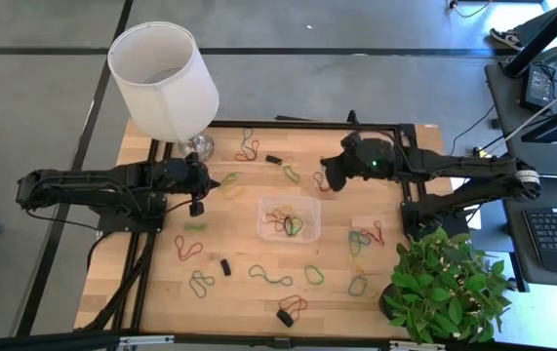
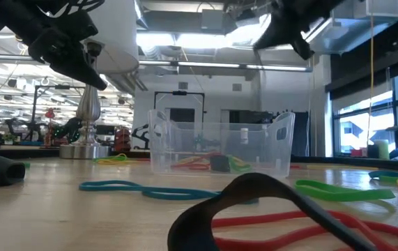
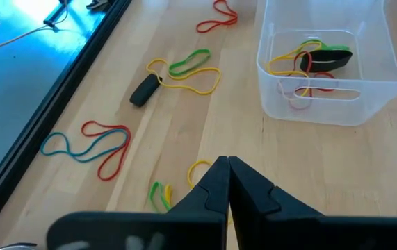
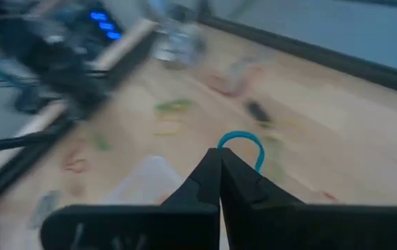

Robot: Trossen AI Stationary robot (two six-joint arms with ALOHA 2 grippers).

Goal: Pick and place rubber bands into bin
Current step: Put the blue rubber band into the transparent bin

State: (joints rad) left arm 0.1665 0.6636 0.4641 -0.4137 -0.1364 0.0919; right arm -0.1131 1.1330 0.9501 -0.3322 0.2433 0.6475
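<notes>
Many coloured rubber bands lie scattered on the wooden table, such as a blue one (image 1: 270, 276) and a red one (image 1: 187, 247). Several more lie in the clear bin (image 1: 263, 205) at the table's middle, seen in the left wrist view as yellow and red loops (image 3: 308, 58). My right gripper (image 4: 220, 154) hangs above the table on the far right side of the bin, shut on a blue rubber band (image 4: 241, 135). My left gripper (image 3: 227, 163) hovers to the left of the bin, shut and holding nothing, above a yellow band (image 3: 198, 167). My right gripper pinches the blue rubber band between its two fingers. A short loop of the band (image 4: 254, 149) sticks out beyond the fingertips, lifted clear of the table. The rest of the band is hidden by the fingers.
A white lampshade (image 1: 164, 78) on a metal base (image 1: 197, 146) stands at the far left corner. A potted plant (image 1: 444, 283) fills the near right corner. Small black pieces (image 1: 225, 266) (image 1: 285, 317) lie among the bands. Black frame rails run along the table's edges.
</notes>
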